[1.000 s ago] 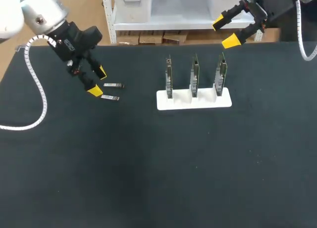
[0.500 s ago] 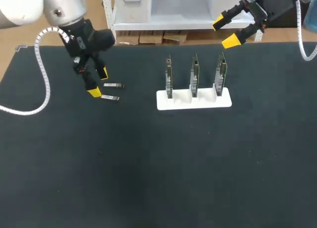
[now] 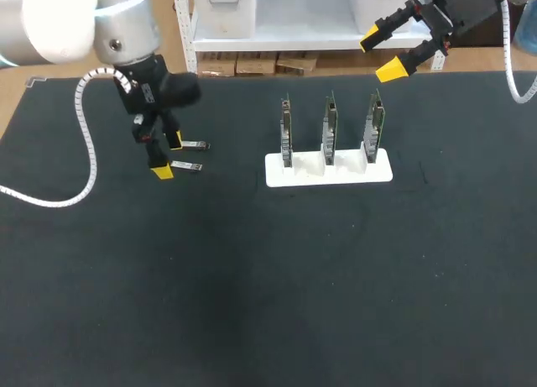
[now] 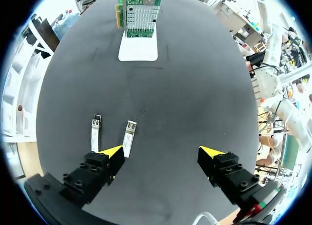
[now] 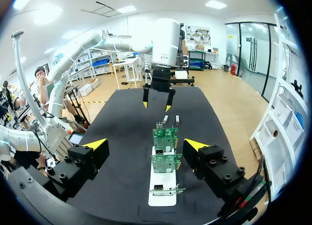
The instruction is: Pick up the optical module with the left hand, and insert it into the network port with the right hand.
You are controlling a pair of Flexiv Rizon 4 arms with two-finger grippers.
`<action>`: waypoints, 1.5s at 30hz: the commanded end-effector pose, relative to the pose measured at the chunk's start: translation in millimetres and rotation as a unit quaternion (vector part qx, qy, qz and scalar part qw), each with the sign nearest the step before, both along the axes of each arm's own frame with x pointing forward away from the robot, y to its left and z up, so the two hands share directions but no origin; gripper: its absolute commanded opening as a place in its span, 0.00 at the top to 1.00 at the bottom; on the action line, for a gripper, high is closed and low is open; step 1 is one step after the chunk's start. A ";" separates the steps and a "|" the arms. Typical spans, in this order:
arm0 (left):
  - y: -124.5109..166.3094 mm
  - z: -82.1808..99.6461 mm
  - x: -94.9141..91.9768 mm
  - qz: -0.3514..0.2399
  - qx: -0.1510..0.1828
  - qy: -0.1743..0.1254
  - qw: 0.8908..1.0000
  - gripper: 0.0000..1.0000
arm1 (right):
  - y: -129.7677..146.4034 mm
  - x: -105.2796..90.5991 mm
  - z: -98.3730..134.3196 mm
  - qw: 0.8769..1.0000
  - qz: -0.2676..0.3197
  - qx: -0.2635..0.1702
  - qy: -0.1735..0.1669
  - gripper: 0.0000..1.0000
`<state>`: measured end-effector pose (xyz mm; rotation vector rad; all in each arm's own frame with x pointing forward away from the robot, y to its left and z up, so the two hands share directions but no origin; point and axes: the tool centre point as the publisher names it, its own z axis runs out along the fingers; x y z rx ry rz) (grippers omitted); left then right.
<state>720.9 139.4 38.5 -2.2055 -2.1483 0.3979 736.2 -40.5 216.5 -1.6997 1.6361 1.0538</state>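
optical module (image 4: pixel 128 137) | just beside spread left tool (image 4: pixel 161 152); right tool (image 5: pixel 145 144) spread | network port (image 4: pixel 141 26) indistinct

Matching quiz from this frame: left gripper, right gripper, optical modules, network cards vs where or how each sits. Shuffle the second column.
Things
1. left gripper
2. right gripper
3. optical modules
4. network cards

Place or state
A. upright in the white holder
B. fingers open, raised at the table's far edge
C. lying flat on the table
D. fingers open, low, close by the modules

Pairs: 1-D, 2-B, 3-C, 4-A
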 end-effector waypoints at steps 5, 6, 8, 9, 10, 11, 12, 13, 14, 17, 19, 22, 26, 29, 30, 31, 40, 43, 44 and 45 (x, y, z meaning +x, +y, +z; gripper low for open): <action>-2.6 -11.6 5.8 -0.007 0.017 0.002 1.000 0.00 | 0.1 1.2 -0.2 1.000 0.001 0.000 0.001 0.00; -3.5 -12.9 6.4 -0.008 0.018 0.004 1.000 0.00 | 0.1 1.2 -0.2 1.000 0.001 0.000 0.001 0.00; -6.1 -15.0 6.8 -0.016 0.019 0.005 1.000 0.00 | 0.1 1.2 -0.2 1.000 0.001 0.000 0.001 0.00; -6.8 -16.2 7.0 -0.016 0.020 0.008 1.000 0.00 | 0.1 1.2 -0.2 1.000 0.001 0.000 0.001 0.00; -7.3 -17.1 7.1 -0.017 0.021 0.007 1.000 0.00 | 0.1 1.2 -0.2 1.000 0.001 0.000 0.001 0.00; -7.8 -18.1 7.0 -0.019 0.020 0.006 1.000 0.00 | 0.1 1.2 -0.2 1.000 0.001 0.000 0.001 0.00; -7.9 -19.6 7.2 -0.019 0.023 0.009 1.000 0.00 | 0.1 1.2 -0.2 1.000 0.001 0.000 0.001 0.00; -7.8 -20.7 7.4 -0.020 0.024 0.009 0.999 0.00 | 0.1 1.2 -0.2 1.000 0.001 0.000 0.001 0.00; -7.6 -21.6 7.7 -0.021 0.024 0.009 0.999 0.00 | 0.1 1.2 -0.2 1.000 0.001 0.000 0.001 0.00; -6.9 -22.8 8.6 -0.021 0.028 0.011 0.999 0.00 | 0.1 1.2 -0.2 1.000 0.001 0.000 0.001 0.00; -6.7 -23.1 9.2 -0.022 0.031 0.011 0.999 0.00 | 0.1 1.2 -0.2 1.000 0.001 0.000 0.001 0.00; -7.5 -24.2 10.5 -0.027 0.035 0.011 0.999 0.00 | 0.1 1.2 -0.2 1.000 0.001 0.000 0.001 0.00; -6.8 -25.5 14.0 -0.029 0.038 0.013 0.999 0.00 | 0.1 1.2 -0.2 1.000 0.001 0.000 0.001 0.00; -7.0 -26.8 17.7 -0.033 0.043 0.016 0.998 0.00 | 0.1 1.2 -0.2 1.000 0.001 0.000 0.001 0.00; -7.0 -27.2 18.9 -0.033 0.044 0.017 0.998 0.00 | 0.1 1.2 -0.2 1.000 0.001 0.000 0.001 0.00; -6.8 -27.4 20.0 -0.033 0.044 0.017 0.998 0.00 | 0.1 1.2 -0.2 1.000 0.001 0.000 0.001 0.00; -5.6 -32.3 28.9 -0.034 0.048 0.024 0.998 0.00 | 0.1 1.2 -0.2 1.000 0.001 0.000 0.001 0.00; -6.1 -32.9 31.2 -0.034 0.049 0.025 0.998 0.00 | 0.1 1.2 -0.2 1.000 0.001 0.000 0.001 0.00; -6.0 -33.8 31.8 -0.034 0.050 0.026 0.998 0.00 | 0.1 1.2 -0.2 1.000 0.001 0.000 0.001 0.00; -5.7 -34.6 32.2 -0.033 0.050 0.027 0.998 0.00 | 0.1 1.2 -0.2 1.000 0.001 0.000 0.001 0.00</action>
